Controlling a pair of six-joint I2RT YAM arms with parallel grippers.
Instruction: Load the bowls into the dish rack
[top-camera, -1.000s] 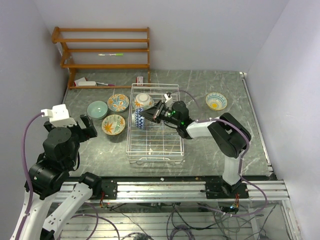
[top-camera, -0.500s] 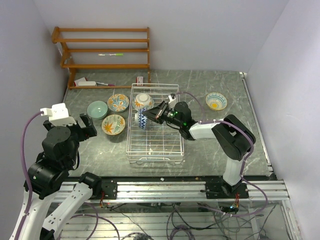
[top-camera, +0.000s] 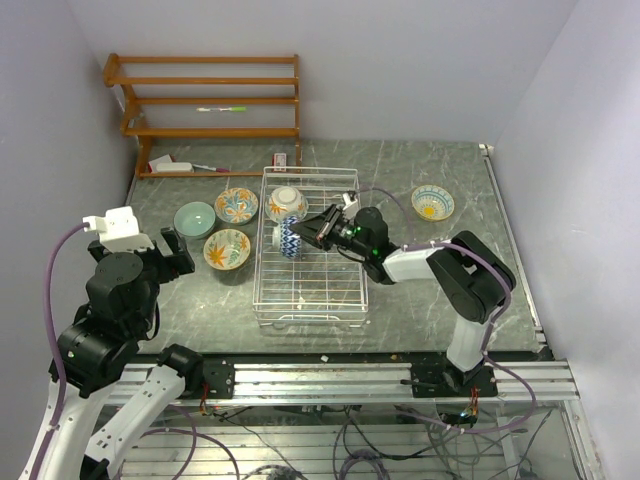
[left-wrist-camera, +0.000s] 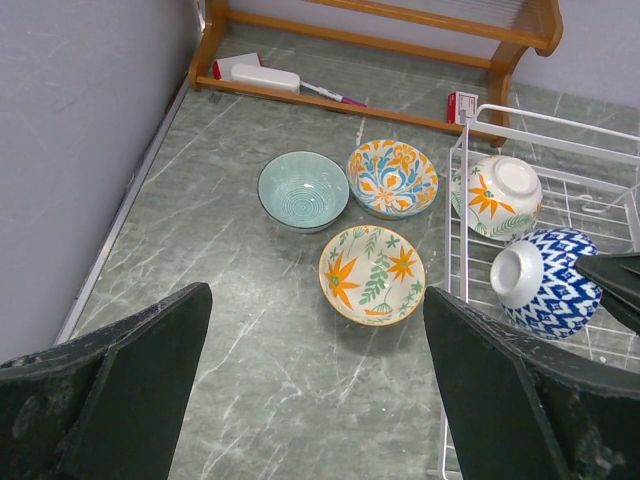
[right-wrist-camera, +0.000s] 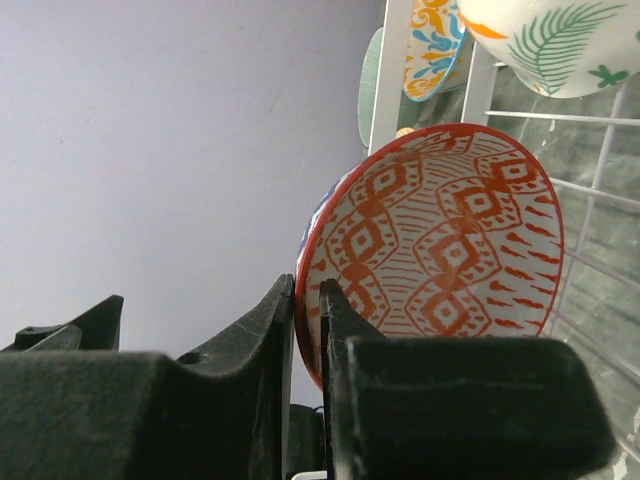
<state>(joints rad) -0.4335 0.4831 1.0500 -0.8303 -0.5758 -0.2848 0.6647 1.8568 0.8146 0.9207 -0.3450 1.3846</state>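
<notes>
Inside the white wire dish rack, the right gripper is pinching the rim of the blue-and-white ceramic bowl, which is standing on edge just left of it, foot facing away; the left gripper is hanging wide open, empty, well apart.

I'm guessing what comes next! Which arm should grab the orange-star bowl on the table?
Left. The left gripper is open and on that side, with the orange-star bowl right below its camera. The right gripper is busy, shut on the blue bowl at the dish rack.
</notes>
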